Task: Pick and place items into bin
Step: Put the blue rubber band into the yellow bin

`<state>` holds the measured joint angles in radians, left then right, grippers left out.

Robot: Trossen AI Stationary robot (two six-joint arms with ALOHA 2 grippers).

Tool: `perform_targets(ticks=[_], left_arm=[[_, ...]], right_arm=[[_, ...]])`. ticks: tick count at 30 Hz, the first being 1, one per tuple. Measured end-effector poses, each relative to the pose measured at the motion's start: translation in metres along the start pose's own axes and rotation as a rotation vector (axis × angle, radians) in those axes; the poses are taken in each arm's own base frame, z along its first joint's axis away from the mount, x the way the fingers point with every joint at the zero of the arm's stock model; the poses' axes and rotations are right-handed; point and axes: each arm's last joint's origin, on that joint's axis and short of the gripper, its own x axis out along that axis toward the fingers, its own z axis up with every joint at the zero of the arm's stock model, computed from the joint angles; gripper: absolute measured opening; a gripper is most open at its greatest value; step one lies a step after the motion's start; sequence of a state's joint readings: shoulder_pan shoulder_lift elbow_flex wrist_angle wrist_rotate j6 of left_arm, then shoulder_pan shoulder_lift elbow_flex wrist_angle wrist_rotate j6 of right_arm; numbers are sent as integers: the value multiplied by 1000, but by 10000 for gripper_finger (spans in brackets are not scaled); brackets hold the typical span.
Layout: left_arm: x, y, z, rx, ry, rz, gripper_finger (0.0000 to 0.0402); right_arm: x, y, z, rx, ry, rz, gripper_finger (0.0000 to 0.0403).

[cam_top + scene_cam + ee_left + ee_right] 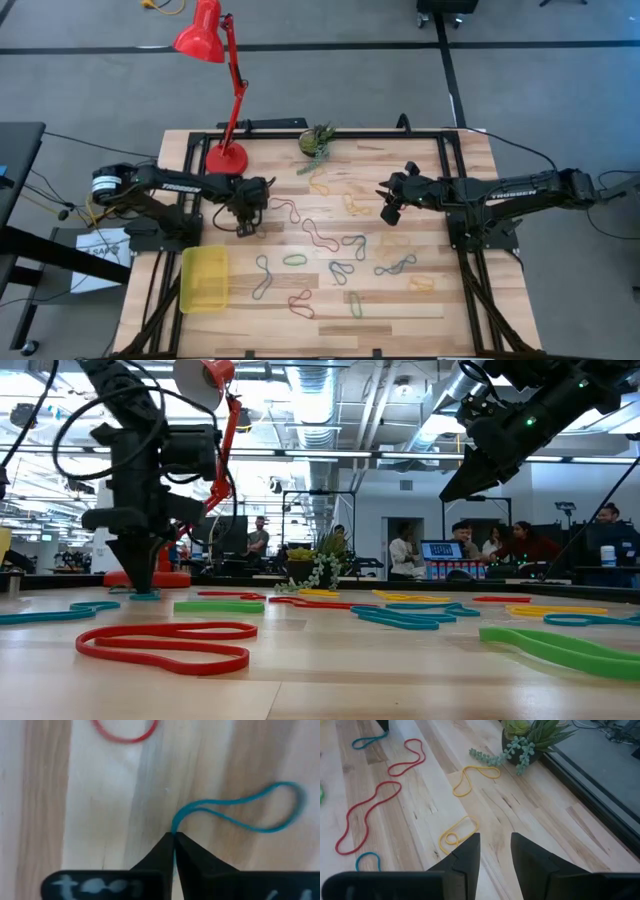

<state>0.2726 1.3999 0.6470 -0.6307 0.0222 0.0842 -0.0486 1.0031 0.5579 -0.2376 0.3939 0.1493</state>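
Nearest the camera: red rubber-band loop (pixel 165 646) lying flat on the light wooden plank table (pixel 420 300), first thing in the low view.
Table: carries the whole spread of loose bands, red, blue, green and yellow, scattered between the two arms.
Left arm: dark, reaching in over the table's left side; white lettering on its link reads TROSSEN.
Right arm: dark, hanging above the table's right half, apparently waiting; the same TROSSEN lettering shows.
Red desk lamp (pixel 212 45): its base stands at the far left of the table, no part of the task.
Bin: shallow translucent yellow plastic tray (pixel 204 278) near the front left corner; no bands visible inside.
Potted green plant (pixel 316 141): at the far edge, only clutter.
Left gripper (pixel 173 840): tips down at the table surface, fingers pinched together on one end of a thin teal rubber band (pixel 255 815), most likely so it can be lifted toward the tray.
Right gripper (pixel 495 851): fingers parted, nothing between them, above a yellow rubber-band loop (pixel 457 832).
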Motion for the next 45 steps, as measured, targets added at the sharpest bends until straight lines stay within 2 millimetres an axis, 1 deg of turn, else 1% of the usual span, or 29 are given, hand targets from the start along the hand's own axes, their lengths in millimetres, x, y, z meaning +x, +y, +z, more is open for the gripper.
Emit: perform_targets(ticks=[2,5,10,14,18,23,26,30,34,37,41,45], left_arm=[[-11,0,10,6,-17,0,1],[-26,-1,17,11,17,-1,0],[-52,-10,29,51,47,-9,0],[-75,-23,34,93,94,-15,0],[-97,-37,31,102,184,-25,0],[-116,-55,19,54,306,-4,0],[-126,-68,9,16,335,-4,0],[-139,-87,-8,-87,335,-51,0],[-152,-105,-25,-169,306,-60,0],[-160,-116,-40,-214,334,-61,0],[-164,-130,-56,-297,376,-37,0],[-156,-144,-69,-330,398,-20,0]], right_arm=[[0,0,0,0,0,0,102],[0,0,0,0,0,0,102],[0,0,0,0,0,0,102],[0,0,0,1,0,0,102],[0,0,0,0,0,0,102],[0,0,0,1,0,0,102],[0,0,0,1,0,0,102],[0,0,0,1,0,0,102],[0,0,0,1,0,0,102],[0,0,0,1,0,0,102],[0,0,0,1,0,0,102],[0,0,0,1,0,0,102]])
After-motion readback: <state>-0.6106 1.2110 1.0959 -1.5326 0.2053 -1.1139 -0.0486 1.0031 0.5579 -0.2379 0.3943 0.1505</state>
